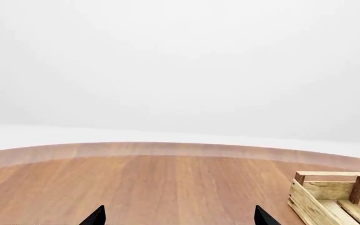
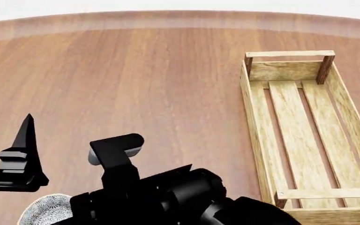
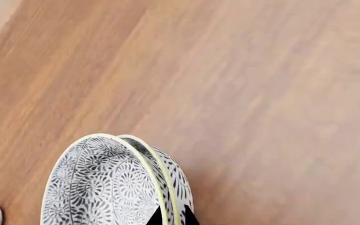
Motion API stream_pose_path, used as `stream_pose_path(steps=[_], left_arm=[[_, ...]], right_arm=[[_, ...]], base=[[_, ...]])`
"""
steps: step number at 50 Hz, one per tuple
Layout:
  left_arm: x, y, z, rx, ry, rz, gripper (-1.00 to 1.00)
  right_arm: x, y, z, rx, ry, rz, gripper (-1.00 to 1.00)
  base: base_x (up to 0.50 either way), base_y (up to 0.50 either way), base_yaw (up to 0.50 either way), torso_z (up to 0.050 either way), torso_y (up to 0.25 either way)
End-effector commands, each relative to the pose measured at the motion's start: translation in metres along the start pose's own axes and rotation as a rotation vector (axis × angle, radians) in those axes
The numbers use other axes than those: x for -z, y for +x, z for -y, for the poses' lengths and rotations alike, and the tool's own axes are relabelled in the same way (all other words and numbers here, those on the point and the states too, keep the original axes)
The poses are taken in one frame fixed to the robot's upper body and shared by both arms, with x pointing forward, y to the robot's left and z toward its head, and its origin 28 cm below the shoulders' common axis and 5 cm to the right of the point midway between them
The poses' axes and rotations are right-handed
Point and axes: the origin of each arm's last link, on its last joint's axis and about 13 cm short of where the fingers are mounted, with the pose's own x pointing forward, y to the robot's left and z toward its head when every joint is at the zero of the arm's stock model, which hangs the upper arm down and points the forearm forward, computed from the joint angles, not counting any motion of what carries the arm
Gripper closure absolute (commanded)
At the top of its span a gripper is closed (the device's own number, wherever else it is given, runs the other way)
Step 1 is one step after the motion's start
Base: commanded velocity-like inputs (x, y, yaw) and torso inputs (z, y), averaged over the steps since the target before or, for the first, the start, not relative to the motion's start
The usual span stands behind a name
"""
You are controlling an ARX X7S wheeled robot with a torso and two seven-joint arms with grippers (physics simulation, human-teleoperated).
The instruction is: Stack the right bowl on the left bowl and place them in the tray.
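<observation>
Two patterned grey-and-white bowls [image 3: 101, 187] with yellow rims sit nested, one inside the other. My right gripper [image 3: 172, 218] is shut on their doubled rim, one fingertip inside and one outside. In the head view only a part of the bowls [image 2: 45, 208] shows at the bottom left, under my right arm [image 2: 161, 192], whose gripper shows in part. The light-wood tray [image 2: 292, 126] lies empty at the right, far from the bowls. It also shows in the left wrist view [image 1: 330, 197]. My left gripper [image 1: 180, 220] is open and empty over bare table; one of its fingers [image 2: 27, 136] shows at the left.
The round wooden table [image 2: 136, 84] curves to its far edge [image 2: 167, 18] at the back. My right arm crosses the lower middle of the head view from right to left.
</observation>
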Motion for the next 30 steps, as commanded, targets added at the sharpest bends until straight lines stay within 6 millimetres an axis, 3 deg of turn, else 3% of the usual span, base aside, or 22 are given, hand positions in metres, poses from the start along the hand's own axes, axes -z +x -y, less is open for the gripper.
stream_pose_path(steps=[1, 9, 30], left_arm=[[0.001, 0.000, -0.001, -0.003, -0.003, -0.002, -1.00], [0.000, 0.001, 0.001, 0.000, 0.000, -0.002, -1.00], [0.000, 0.002, 0.000, -0.001, 0.001, -0.001, -1.00]], right_arm=[[-0.039, -0.025, 0.018, 0.058, 0.076, 0.133, 1.00], [-0.060, -0.044, 0.031, 0.099, 0.128, 0.206, 1.00], [-0.092, -0.084, 0.049, 0.191, 0.226, 0.345, 1.00]], base=[[0.00, 0.00, 0.00, 0.000, 0.000], [0.00, 0.00, 0.00, 0.000, 0.000], [0.00, 0.00, 0.00, 0.000, 0.000]])
